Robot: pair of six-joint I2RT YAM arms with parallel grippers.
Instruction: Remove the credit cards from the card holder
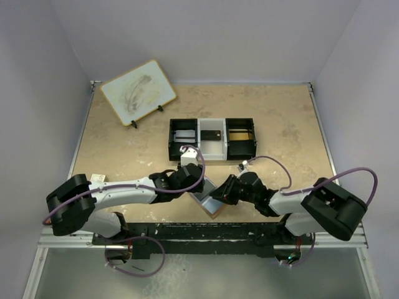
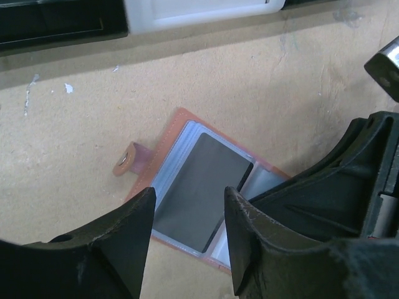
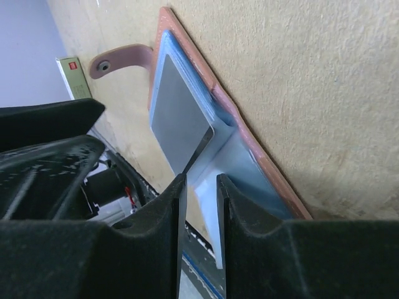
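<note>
At the table (image 1: 112, 156) front, the open card holder (image 1: 210, 204) lies diagonally.

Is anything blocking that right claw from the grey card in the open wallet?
Nothing visible does. The right gripper has its fingertips right at a corner of the credit card in the open card holder. The left gripper hovers open over the holder, not between them.

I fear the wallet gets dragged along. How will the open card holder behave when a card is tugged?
Probably light and prone to slide: the card holder lies thin and flat on the table. Its sleeves look floppy, bowing up by the right gripper, so they may lift with the dark card.
</note>
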